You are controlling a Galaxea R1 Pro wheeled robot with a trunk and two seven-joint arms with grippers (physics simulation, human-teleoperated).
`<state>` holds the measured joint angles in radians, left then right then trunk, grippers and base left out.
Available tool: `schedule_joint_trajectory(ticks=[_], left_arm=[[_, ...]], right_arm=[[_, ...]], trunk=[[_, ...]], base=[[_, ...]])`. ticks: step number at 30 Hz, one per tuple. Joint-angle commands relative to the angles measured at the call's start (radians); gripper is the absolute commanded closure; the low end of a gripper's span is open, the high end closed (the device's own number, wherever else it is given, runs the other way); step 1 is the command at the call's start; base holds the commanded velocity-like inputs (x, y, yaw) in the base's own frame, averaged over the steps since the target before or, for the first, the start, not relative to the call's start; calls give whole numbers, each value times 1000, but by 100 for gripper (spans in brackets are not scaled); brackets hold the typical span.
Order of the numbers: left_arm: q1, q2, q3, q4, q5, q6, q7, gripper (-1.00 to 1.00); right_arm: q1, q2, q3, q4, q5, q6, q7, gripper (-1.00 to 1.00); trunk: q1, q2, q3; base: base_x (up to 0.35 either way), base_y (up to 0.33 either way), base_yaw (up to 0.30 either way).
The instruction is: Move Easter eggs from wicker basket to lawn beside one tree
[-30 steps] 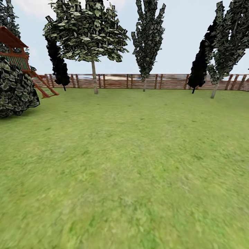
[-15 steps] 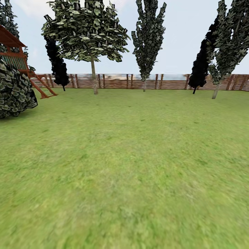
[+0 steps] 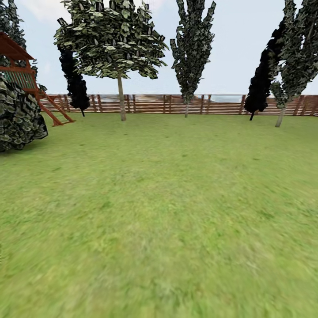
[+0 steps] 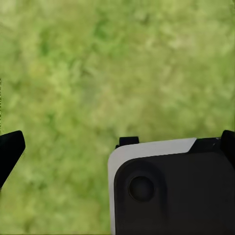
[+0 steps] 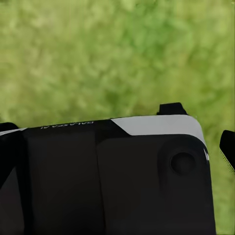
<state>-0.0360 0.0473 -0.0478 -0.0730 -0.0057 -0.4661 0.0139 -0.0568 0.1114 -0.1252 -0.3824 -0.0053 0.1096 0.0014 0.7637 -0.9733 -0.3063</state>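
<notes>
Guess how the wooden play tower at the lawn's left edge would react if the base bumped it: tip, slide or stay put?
Probably stays put: the play tower looks big beside the fence and rests on splayed slanted beams, a wide stance. It looks rigid, built of solid timbers. A bush hides its base, so anchoring into the lawn can't be judged.

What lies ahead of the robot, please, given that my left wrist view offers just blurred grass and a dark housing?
Observer: In the head view, a wide green lawn runs out to a brown horizontal-slat wooden fence.
Operator: Is there a tree with a bare trunk we might use?
Observer: Yes, a leafy-crowned tree with a pale bare trunk stands just before the fence, left of centre.
Operator: Anything further left?
Observer: A red-brown wooden play tower rises behind a dark leafy bush at the left edge.
</notes>
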Motion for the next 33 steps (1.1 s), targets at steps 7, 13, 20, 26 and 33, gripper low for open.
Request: schedule_joint_trajectory(ticks=[7, 13, 20, 26, 33], left_arm=[[-1, 0, -4, 1, 0, -3, 1, -100], [-1, 0, -4, 1, 0, -3, 1, -100], [-1, 0, -4, 1, 0, -3, 2, -100], [-1, 0, -4, 1, 0, -3, 3, -100], [-1, 0, -4, 1, 0, -3, 3, -100]], right_arm=[[0, 1, -4, -2, -1, 6, 0, -100], [0, 2, -4, -1, 0, 7, 0, -100], [0, 2, -4, -1, 0, 7, 0, -100], [0, 2, -4, -1, 1, 7, 0, -100], [0, 1, -5, -1, 0, 7, 3, -100]], trunk=[[1, -1, -4], [1, -1, -9], [1, -1, -15], [1, -1, -16], [1, -1, -17]], base=[[337, -26, 214], [312, -135, 249], [277, -193, 244], [254, -224, 87], [244, -202, -9]])
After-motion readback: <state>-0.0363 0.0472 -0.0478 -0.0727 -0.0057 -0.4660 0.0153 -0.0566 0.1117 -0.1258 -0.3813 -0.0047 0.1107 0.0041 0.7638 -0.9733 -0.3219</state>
